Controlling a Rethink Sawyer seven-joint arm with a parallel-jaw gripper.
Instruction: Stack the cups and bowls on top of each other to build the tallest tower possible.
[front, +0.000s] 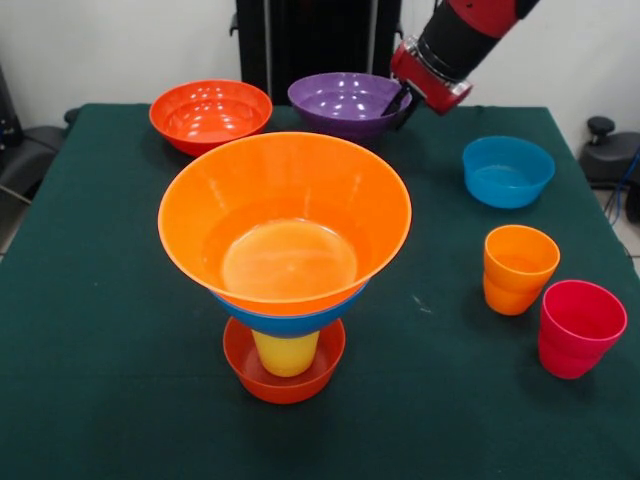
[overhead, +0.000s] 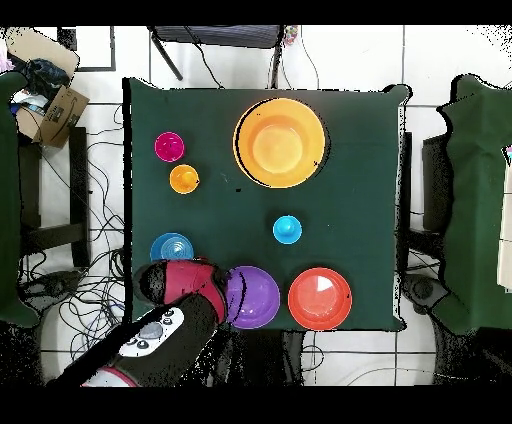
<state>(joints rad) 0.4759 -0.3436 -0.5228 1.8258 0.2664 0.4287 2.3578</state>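
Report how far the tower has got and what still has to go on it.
Done: the tower stands as a small red-orange bowl, a yellow cup, a blue bowl and the large orange bowl on top. In hand: the hand is at the purple bowl's rim; grip unclear. Left: the red-orange bowl, teal-blue bowl, orange cup, pinkish red cup.

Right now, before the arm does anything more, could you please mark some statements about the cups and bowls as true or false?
1. The large light orange bowl is the top piece of the tower. True.
2. The yellow cup stands alone on the table. False: it stands in the small red-orange bowl, under the blue bowl.
3. The gripper is at the rim of the purple bowl. True.
4. The pinkish red cup is nested inside the orange cup. False: they stand side by side, each on the table.
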